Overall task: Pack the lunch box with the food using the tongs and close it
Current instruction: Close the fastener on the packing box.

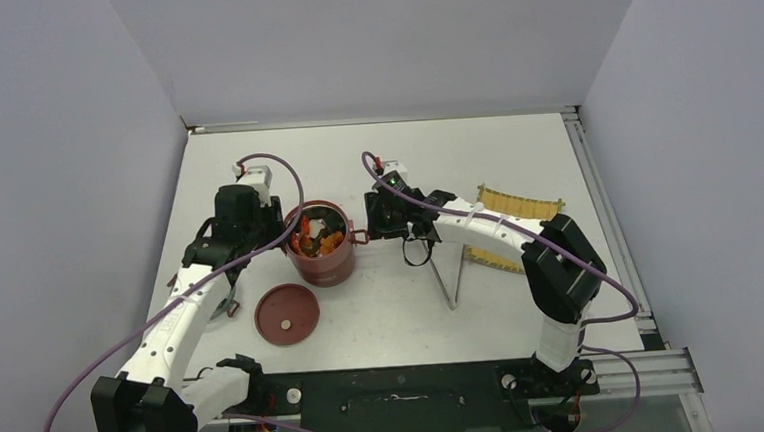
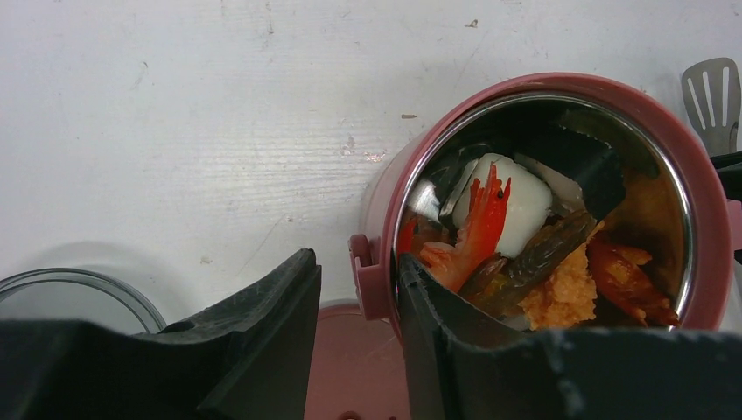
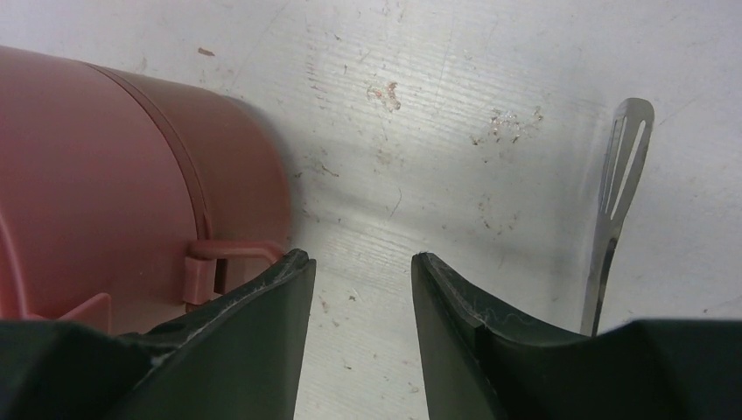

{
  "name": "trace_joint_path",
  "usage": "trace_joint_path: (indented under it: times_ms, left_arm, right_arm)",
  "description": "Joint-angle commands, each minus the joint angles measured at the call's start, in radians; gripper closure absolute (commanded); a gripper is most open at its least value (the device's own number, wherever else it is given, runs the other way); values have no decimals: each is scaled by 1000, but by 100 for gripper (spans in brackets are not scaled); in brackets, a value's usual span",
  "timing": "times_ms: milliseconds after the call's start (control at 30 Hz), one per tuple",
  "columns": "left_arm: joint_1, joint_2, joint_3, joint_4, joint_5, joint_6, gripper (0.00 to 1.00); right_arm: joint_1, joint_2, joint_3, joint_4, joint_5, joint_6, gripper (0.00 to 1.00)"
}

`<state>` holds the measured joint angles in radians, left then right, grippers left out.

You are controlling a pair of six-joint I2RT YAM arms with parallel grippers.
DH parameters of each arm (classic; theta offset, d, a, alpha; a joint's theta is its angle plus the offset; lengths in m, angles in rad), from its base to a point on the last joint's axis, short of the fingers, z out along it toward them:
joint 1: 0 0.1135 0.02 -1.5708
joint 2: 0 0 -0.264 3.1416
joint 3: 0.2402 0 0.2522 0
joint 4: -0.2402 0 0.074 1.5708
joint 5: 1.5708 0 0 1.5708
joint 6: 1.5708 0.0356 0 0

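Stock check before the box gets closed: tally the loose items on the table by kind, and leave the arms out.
Round dark-red steel-lined lunch box, open: 1
Flat round dark-red lid: 1
Long thin silver metal tongs: 1
Yellow square woven mat: 1
Round grey-rimmed dish, only partly in view: 1
Total: 5

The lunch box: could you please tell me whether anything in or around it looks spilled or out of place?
Nothing looks spilled. The lunch box stands upright and full of food, but its lid lies apart on the table, on its near side.
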<state>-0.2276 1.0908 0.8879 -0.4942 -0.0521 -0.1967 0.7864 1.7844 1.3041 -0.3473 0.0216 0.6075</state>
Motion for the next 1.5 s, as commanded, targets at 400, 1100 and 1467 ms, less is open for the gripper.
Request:
trace_joint_path:
  times_ms: [400, 1100, 1467]
  left_arm:
    - [-19, 7, 38, -5, -22, 17, 66]
    - [-30, 26, 42, -13, -17, 19, 70]
    - [-41, 37, 45, -18, -20, 20, 77]
  right_arm:
    - [52, 51, 41, 16, -49, 19, 57]
    - [48, 60, -17, 95, -92, 78, 63]
    - [56, 73, -10, 114, -97, 89, 67]
